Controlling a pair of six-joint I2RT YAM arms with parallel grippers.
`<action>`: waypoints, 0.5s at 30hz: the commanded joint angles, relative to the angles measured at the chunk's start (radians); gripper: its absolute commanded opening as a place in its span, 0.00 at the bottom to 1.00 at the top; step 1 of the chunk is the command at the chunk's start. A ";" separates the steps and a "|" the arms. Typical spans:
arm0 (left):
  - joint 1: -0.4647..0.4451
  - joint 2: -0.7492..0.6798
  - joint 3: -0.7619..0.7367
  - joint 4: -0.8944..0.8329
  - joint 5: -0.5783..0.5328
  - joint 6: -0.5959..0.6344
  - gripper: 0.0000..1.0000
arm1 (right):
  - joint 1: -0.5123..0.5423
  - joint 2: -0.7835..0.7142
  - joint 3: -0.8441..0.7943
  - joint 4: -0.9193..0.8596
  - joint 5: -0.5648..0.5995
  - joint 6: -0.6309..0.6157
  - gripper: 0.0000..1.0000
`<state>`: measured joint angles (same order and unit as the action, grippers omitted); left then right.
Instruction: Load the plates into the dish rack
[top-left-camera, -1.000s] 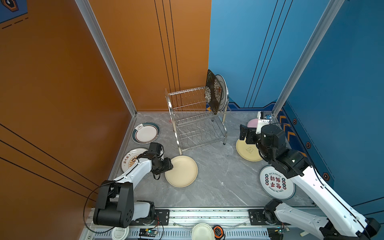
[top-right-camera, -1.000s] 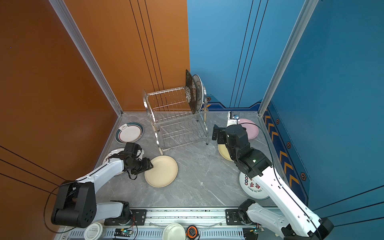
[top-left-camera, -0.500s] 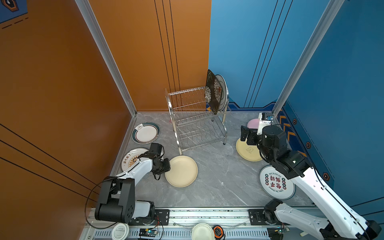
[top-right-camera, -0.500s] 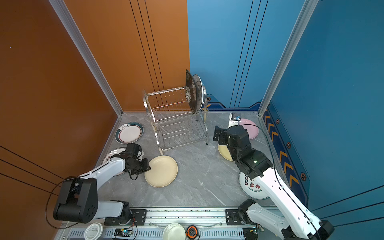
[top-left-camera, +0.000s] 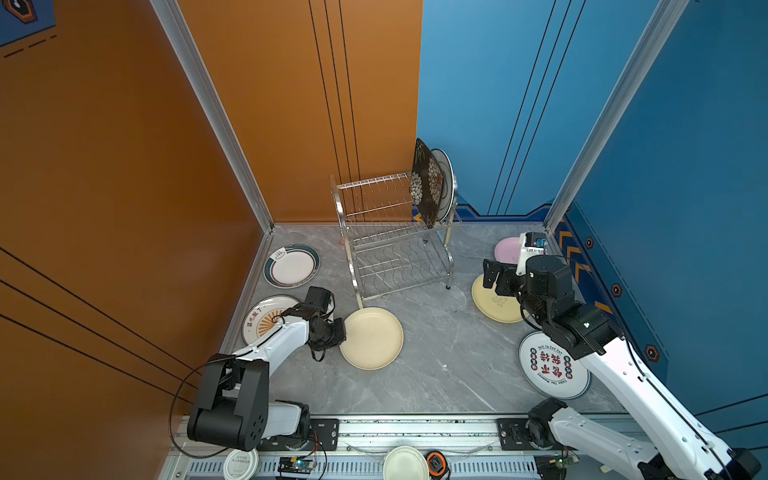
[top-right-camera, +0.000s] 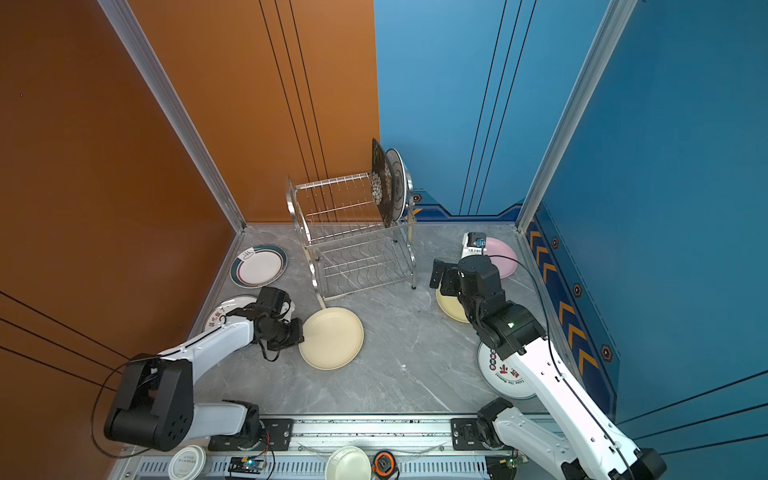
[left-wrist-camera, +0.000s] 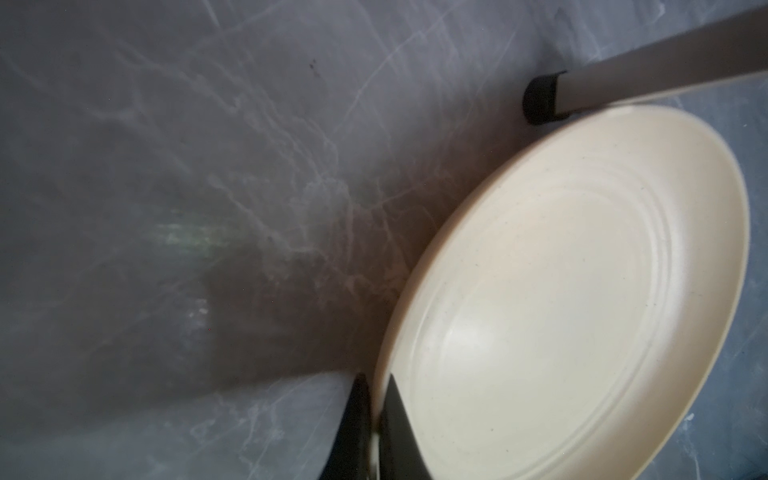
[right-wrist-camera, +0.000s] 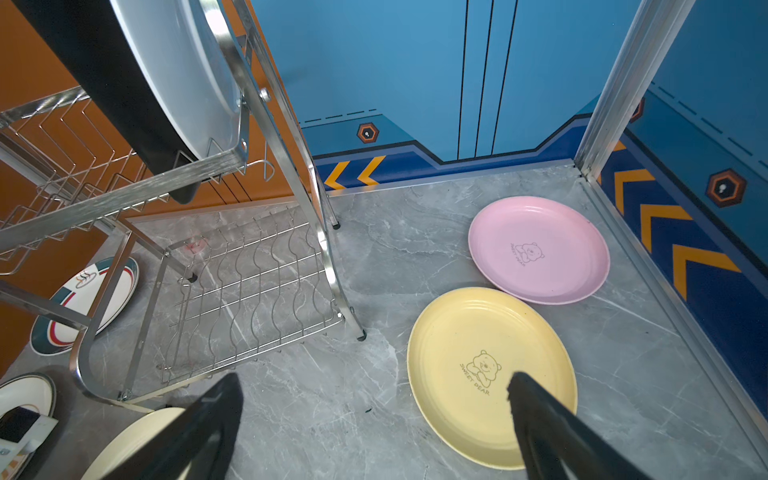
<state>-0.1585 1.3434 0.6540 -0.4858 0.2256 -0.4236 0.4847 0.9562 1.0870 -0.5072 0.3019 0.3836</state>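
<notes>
A cream plate (top-left-camera: 372, 337) (top-right-camera: 332, 337) (left-wrist-camera: 561, 299) lies on the grey floor, in front of the steel dish rack (top-left-camera: 395, 241) (top-right-camera: 353, 237) (right-wrist-camera: 249, 270). My left gripper (top-left-camera: 338, 332) (left-wrist-camera: 376, 399) is shut on its near rim. One rack foot (left-wrist-camera: 540, 99) stands against the plate's far rim. A black floral plate (top-left-camera: 426, 183) and a white plate (top-left-camera: 445, 178) stand in the rack's top tier. My right gripper (top-left-camera: 490, 274) (right-wrist-camera: 374, 382) hangs open and holds nothing, over the floor beside the pale yellow plate (right-wrist-camera: 490, 374) (top-left-camera: 492, 305).
More plates lie flat: pink (right-wrist-camera: 538, 249) (top-left-camera: 507, 251), red-lettered (top-left-camera: 552, 365), teal-rimmed (top-left-camera: 292, 266) and orange-sunburst (top-left-camera: 266, 320), which is partly under my left arm. A white lid (top-left-camera: 241, 463), a white dish (top-left-camera: 405, 463) and an orange tape measure (top-left-camera: 436, 463) sit on the front rail. Walls close three sides.
My left gripper has shut on the cream plate's rim. My right arm has barely shifted and its gripper stays open.
</notes>
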 joint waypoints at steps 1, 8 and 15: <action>-0.015 -0.023 -0.024 -0.025 -0.020 -0.010 0.00 | -0.025 -0.017 -0.031 -0.053 -0.089 0.051 1.00; -0.070 -0.117 -0.049 -0.036 0.031 -0.044 0.00 | -0.067 -0.002 -0.092 -0.080 -0.274 0.116 1.00; -0.123 -0.237 -0.028 -0.017 0.105 -0.091 0.00 | -0.075 0.081 -0.168 -0.039 -0.561 0.162 1.00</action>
<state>-0.2672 1.1435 0.6128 -0.5026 0.2657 -0.4805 0.4118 1.0073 0.9512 -0.5480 -0.0799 0.5060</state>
